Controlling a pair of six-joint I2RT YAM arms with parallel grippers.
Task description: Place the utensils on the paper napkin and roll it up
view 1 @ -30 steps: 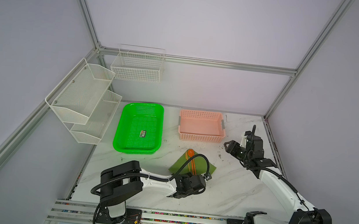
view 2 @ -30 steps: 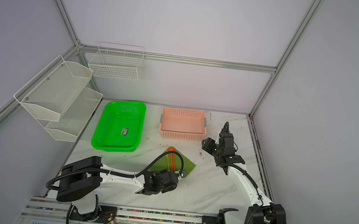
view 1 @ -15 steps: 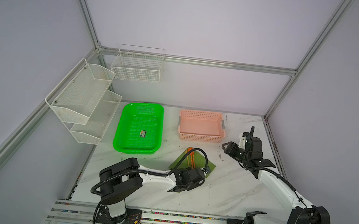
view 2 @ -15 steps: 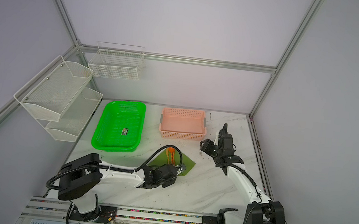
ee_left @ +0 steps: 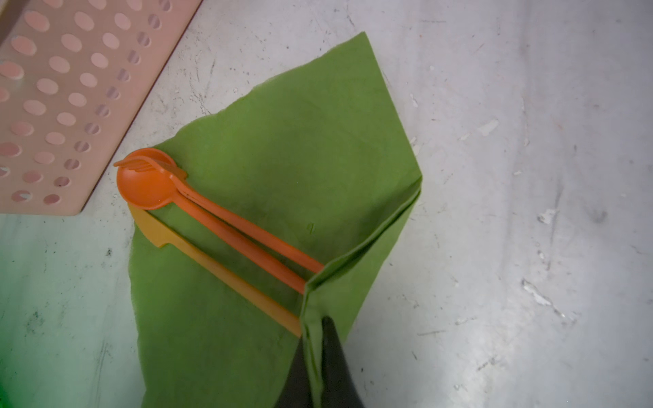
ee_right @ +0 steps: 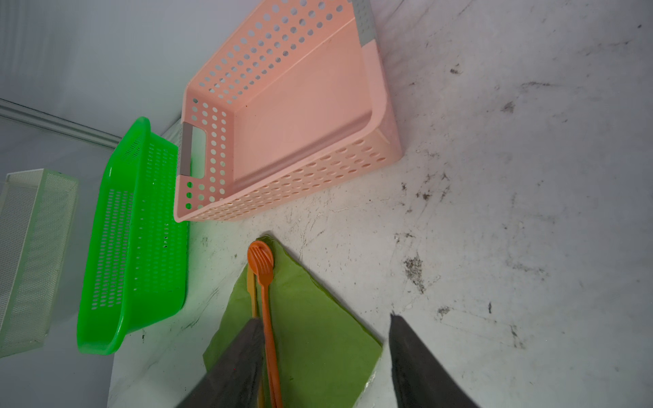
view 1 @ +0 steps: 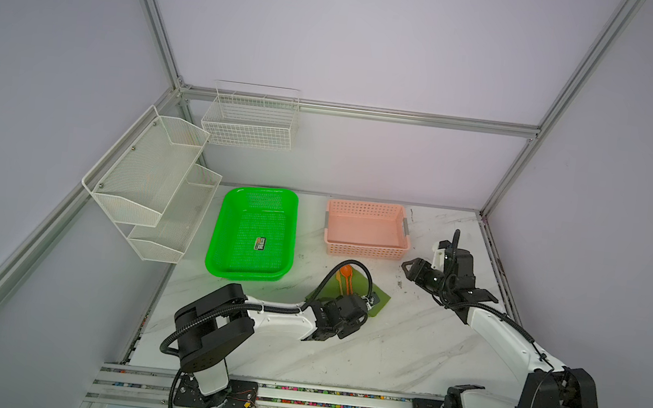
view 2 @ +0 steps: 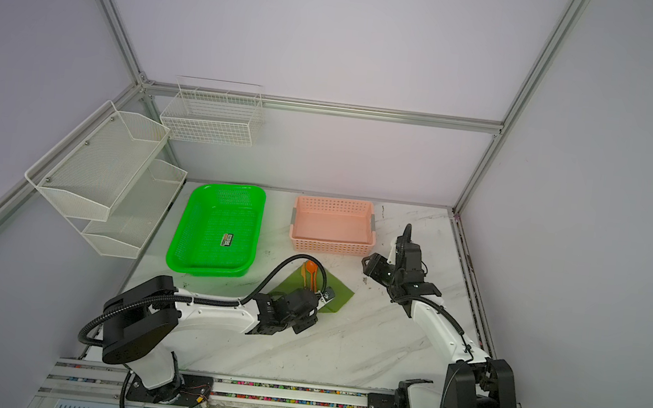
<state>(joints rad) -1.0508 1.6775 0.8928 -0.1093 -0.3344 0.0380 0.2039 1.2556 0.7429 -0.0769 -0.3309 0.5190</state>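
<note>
Left wrist view: my left tool is clamped on a raised fold of the paper napkin. The fold laps the handle ends of the utensils, which lie together on the napkin. Rolling, I judge, is just starting. The next move is to draw the fold across without tearing the paper. My right tool hangs open, well apart, near the pink basket.

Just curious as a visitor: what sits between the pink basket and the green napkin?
Nothing, only a bare strip of scuffed table, clearest in the left wrist view. The orange spoon overhangs the napkin edge toward the basket.
</note>
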